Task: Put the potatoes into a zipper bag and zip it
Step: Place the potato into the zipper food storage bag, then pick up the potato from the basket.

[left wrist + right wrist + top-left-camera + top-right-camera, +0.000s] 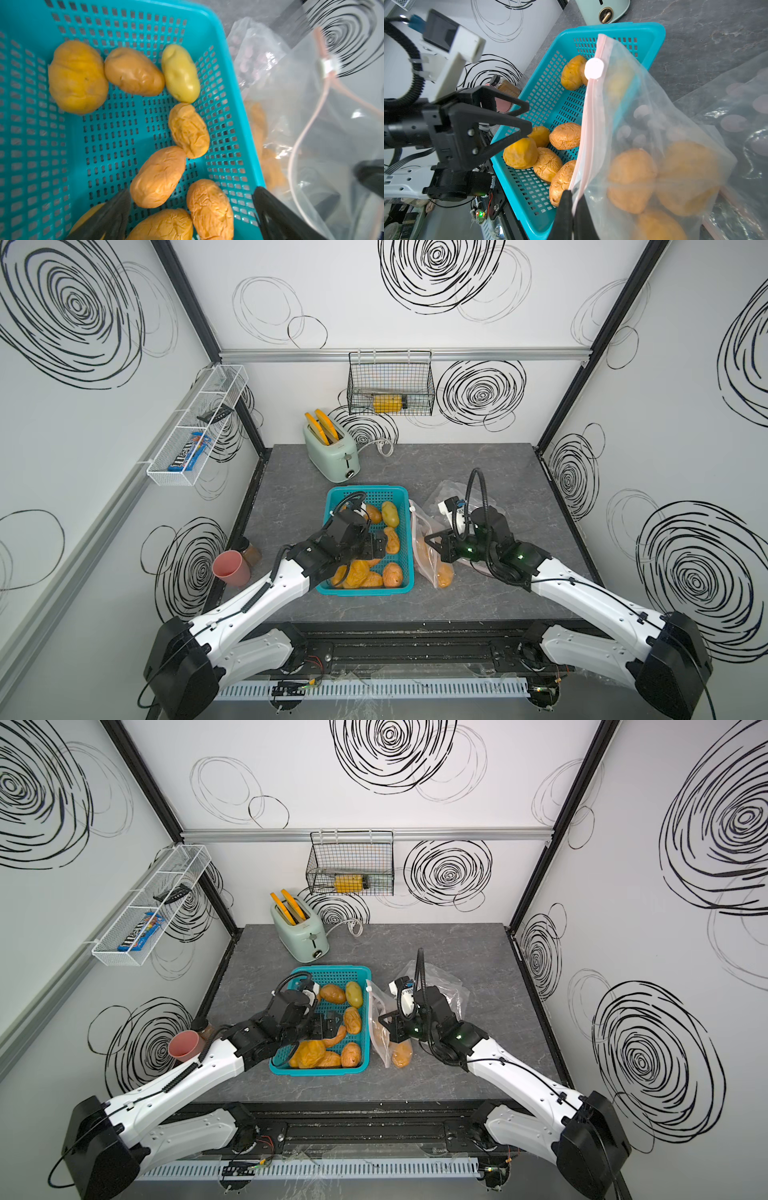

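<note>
Now, potatoes (158, 176) split between teal basket (225, 47) and zipper bag (654, 124).
The left gripper (191, 192) hangs spread wide and empty above the ones lying in the basket, a yellow-green potato (180, 72) among them; the right gripper (572, 197) is clenched on the bag's pink zip edge, just beside the basket, and several more orange-brown ones show through the clear plastic.

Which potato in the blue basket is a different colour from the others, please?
The yellow-green potato, lying by the basket's wall nearest the bag; the other potatoes there are orange-brown.
</note>
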Controlling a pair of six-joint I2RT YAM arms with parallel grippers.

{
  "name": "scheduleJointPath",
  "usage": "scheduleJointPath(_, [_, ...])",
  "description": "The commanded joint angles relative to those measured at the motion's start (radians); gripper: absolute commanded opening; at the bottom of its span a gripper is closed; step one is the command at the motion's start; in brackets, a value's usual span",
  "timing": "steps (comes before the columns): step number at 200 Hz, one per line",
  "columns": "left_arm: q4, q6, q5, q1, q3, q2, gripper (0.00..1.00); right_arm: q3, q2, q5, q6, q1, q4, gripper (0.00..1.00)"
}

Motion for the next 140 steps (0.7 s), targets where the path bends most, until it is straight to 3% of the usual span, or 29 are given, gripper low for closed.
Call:
scheduleJointPath(1, [-0.056, -0.052, -0.103, 0.004, -0.010, 0.016, 0.96, 0.014, -0.001, -0.002, -0.014, -0.003, 0.022, 0.00])
scheduleJointPath(78, [-0.154, -0.063, -0.104, -0.051, -0.004, -0.021, 0.96, -0.010, -0.011, -0.002, -0.012, -0.003, 0.028, 0.00])
scheduleJointPath(140, [-0.314, -0.124, -0.191, -0.132, 0.022, -0.041, 0.96, -0.011, -0.004, -0.004, -0.012, -0.003, 0.039, 0.00])
